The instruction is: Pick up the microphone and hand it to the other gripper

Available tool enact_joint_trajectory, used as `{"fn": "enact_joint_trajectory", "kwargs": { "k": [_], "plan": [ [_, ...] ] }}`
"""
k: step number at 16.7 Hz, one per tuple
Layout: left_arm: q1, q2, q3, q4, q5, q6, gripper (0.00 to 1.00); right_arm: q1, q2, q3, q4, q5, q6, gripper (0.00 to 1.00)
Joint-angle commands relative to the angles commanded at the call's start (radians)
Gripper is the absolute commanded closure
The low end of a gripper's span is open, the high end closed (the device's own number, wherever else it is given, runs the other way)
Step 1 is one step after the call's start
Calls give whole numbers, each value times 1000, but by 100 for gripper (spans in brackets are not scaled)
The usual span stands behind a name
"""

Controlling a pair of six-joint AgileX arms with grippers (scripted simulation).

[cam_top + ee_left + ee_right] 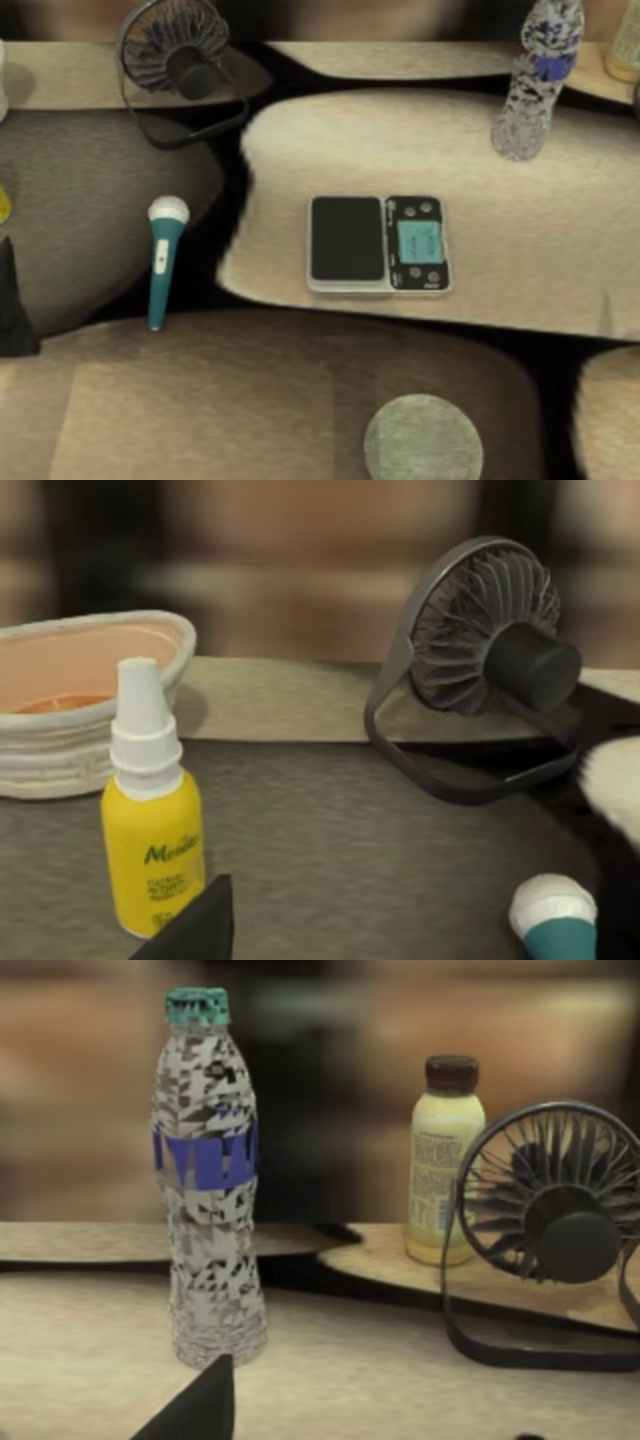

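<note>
— Where's the microphone (163, 258)?
— Flat on the table's left side, white head toward the desk fan (180, 55), untouched.
— And the left gripper (14, 305)?
— At the left edge, beside it — finger spread, I cannot tell. The right one isn't visible from above.

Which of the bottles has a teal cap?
The tall clear water bottle with the blue label band; the yellow dropper bottle has a white cap, the pale juice bottle a dark one.
</note>
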Motion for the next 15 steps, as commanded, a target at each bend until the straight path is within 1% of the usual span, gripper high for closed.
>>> {"fn": "enact_joint_trajectory", "kwargs": {
  "k": [3, 11, 15],
  "plan": [
    [-41, 252, 177, -130, -6, -40, 0, 0, 0, 0, 0, 0, 0, 0],
    [-171, 1092, 688, -529, -19, -154, 0, 0, 0, 0, 0, 0, 0, 0],
    [-225, 1390, 903, -683, -21, -202, 0, 0, 0, 0, 0, 0, 0, 0]
  ]
}}
